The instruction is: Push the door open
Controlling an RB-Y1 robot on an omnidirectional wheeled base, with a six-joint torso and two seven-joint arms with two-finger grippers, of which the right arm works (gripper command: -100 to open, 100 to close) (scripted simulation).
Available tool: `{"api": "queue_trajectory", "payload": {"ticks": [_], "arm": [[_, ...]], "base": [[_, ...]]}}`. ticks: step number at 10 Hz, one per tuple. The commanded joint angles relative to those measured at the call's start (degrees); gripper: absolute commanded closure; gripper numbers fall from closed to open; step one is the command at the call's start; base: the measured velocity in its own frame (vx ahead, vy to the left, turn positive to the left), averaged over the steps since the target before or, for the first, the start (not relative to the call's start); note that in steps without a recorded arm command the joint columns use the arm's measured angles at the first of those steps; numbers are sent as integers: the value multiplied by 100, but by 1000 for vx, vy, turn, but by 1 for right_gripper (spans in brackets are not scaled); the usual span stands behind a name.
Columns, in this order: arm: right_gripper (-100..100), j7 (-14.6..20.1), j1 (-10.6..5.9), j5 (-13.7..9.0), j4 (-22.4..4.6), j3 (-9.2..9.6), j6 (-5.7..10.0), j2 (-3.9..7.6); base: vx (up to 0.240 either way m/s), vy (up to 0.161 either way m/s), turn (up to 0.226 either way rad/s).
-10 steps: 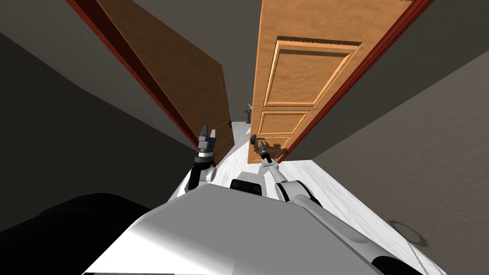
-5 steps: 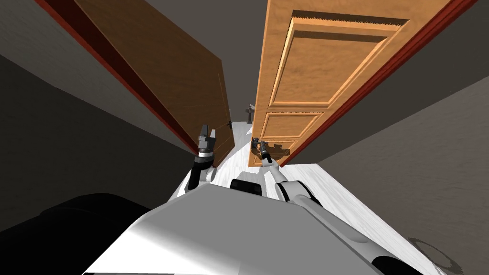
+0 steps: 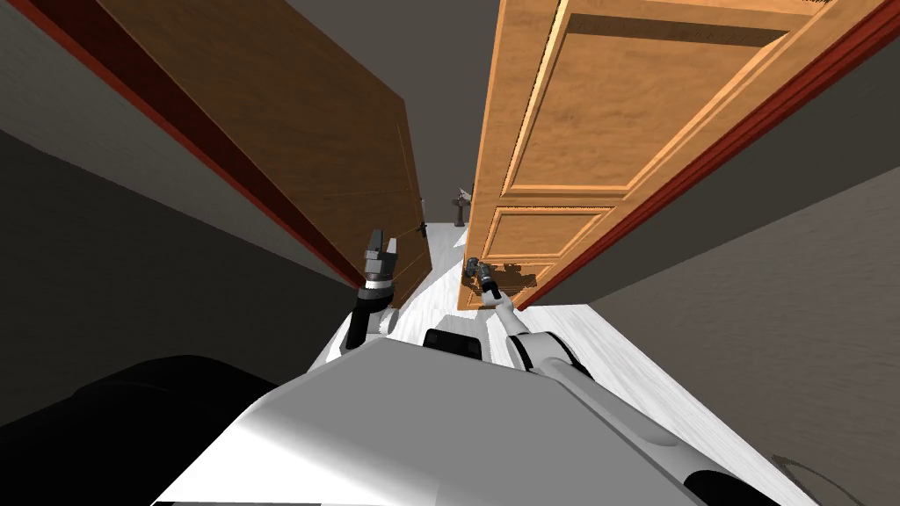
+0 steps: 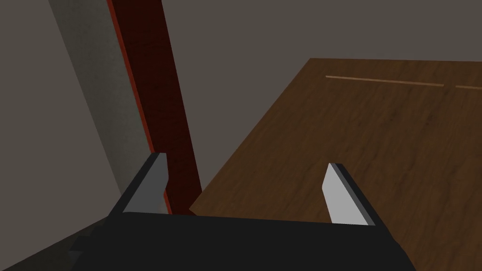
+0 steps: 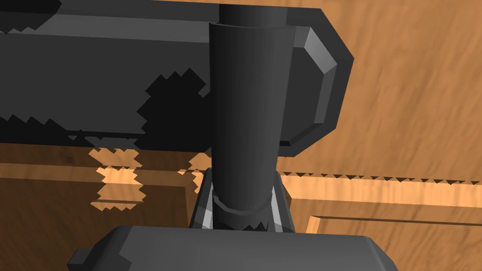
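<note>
A light orange panelled door point(image 3: 562, 132) stands on my right in the head view, with a dark handle point(image 3: 471, 263) low on its near edge. My right gripper point(image 3: 479, 272) is at that handle. In the right wrist view the handle's dark lever point(image 5: 242, 117) runs down between the right gripper's point(image 5: 241, 211) fingers point(image 5: 203, 209), which press its sides. The handle's dark plate point(image 5: 320, 94) sits on the orange door point(image 5: 405, 94) behind. My left gripper point(image 3: 378, 242) is raised beside a dark brown door point(image 3: 352, 167) and, in the left wrist view, the left gripper point(image 4: 242, 188) stands open with nothing between its fingers.
A dark red frame point(image 3: 703, 158) edges the orange door, and another point(image 4: 155, 94) lies beside the brown door point(image 4: 367, 141). Grey walls close in on both sides. A narrow strip of white floor point(image 3: 439, 281) runs between the doors to a small dark object point(image 3: 459, 206).
My right gripper's fingers have closed on the door handle. I have moved forward, so both doors loom larger. The left arm has not moved.
</note>
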State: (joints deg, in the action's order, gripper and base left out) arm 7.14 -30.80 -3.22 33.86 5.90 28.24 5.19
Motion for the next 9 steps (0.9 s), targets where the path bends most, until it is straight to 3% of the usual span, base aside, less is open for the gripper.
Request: {"api": "queue_trajectory", "payload": {"ticks": [1, 5, 9], "arm": [[100, 2, 29, 1, -17, 7, -8, -10], [100, -29, 0, -18, -8, -62, -6, 22], [100, -80, 9, -50, -30, -169, -3, 58]], "base": [[-13, -5, 13], [24, 11, -8], [168, 78, -34]]}}
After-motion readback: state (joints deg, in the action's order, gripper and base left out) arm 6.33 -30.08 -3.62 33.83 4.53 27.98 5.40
